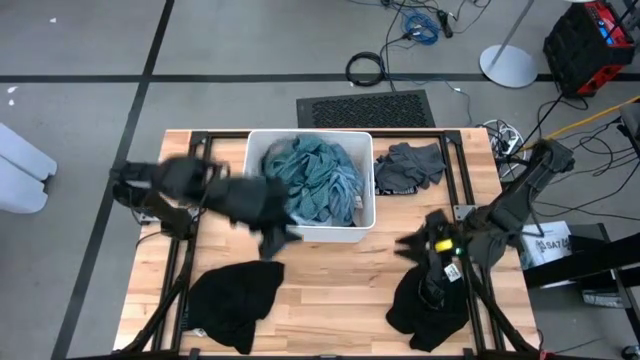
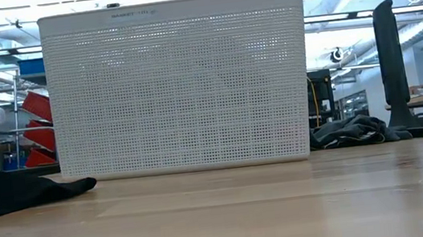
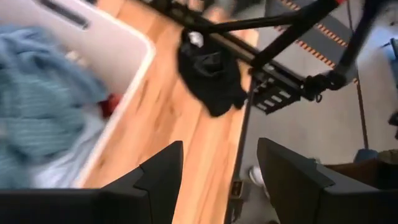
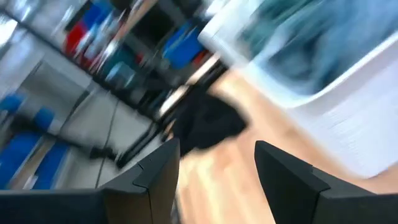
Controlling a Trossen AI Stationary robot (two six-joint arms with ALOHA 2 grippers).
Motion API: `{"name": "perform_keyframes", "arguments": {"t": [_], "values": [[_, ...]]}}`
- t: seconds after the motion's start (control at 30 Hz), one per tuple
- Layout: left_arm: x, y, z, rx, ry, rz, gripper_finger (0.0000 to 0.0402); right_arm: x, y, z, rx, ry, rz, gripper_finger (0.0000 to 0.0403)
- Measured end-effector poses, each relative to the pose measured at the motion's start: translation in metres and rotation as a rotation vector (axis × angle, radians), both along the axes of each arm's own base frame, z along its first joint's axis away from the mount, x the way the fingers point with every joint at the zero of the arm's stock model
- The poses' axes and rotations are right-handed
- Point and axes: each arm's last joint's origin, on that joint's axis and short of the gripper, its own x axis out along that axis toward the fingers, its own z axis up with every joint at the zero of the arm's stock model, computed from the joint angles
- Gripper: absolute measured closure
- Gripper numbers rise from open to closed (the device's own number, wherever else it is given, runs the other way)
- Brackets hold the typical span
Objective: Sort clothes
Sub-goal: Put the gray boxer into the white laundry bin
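A white bin (image 1: 262,145) at the table's far middle holds a heap of teal and light blue clothes (image 1: 315,180). A dark grey garment (image 1: 412,165) lies right of the bin, flat on the table. One black garment (image 1: 235,298) lies near the front left and another (image 1: 430,305) near the front right. My left gripper (image 1: 272,240) hovers open by the bin's near left corner, with nothing between its fingers (image 3: 161,171). My right gripper (image 1: 405,247) is open above the table, right of the bin's near right corner and over the right black garment's far edge.
Black frame rails (image 1: 180,270) run along the table's left and right sides. Bare wood (image 1: 340,275) lies between the two black garments. In the low view the bin's mesh wall (image 2: 179,86) fills the middle, with the black garment (image 2: 11,196) on the left and the dark grey one (image 2: 354,129) on the right.
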Motion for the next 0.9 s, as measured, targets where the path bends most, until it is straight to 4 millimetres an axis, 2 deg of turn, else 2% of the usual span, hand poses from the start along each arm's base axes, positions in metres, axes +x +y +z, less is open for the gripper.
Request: {"name": "perform_keyframes", "arguments": {"t": [0.1, 0.23, 0.37, 0.47, 0.6, 0.77, 0.83, 0.9], "values": [[0.001, -0.035, -0.006, 0.057, -0.074, 0.054, 0.0187, -0.009, -0.023, 0.002, 0.025, -0.001, -0.183, 0.0206], [0.002, -0.069, -0.016, 0.097, -0.217, 0.206, 0.0187, -0.024, -0.057, -0.012, 0.131, 0.107, -0.425, 0.0206], [0.004, -0.089, -0.023, 0.133, -0.351, 0.334, 0.0187, -0.042, -0.088, -0.029, 0.156, 0.298, -0.642, 0.0206], [0.007, -0.093, -0.027, 0.134, -0.394, 0.385, 0.0187, -0.049, -0.103, -0.034, 0.103, 0.429, -0.732, 0.0206], [0.007, -0.093, -0.026, 0.122, -0.403, 0.387, 0.0187, -0.05, -0.117, -0.038, -0.055, 0.654, -0.62, 0.0206], [0.008, -0.092, -0.024, 0.111, -0.418, 0.396, 0.0187, -0.037, -0.127, -0.051, -0.119, 0.816, -0.249, 0.0206], [0.009, -0.091, -0.024, 0.112, -0.42, 0.404, 0.0187, -0.033, -0.132, -0.062, -0.098, 0.865, -0.207, 0.0206], [0.01, -0.089, -0.023, 0.109, -0.423, 0.411, 0.0187, -0.031, -0.139, -0.075, -0.06, 0.936, -0.254, 0.0206]]}}
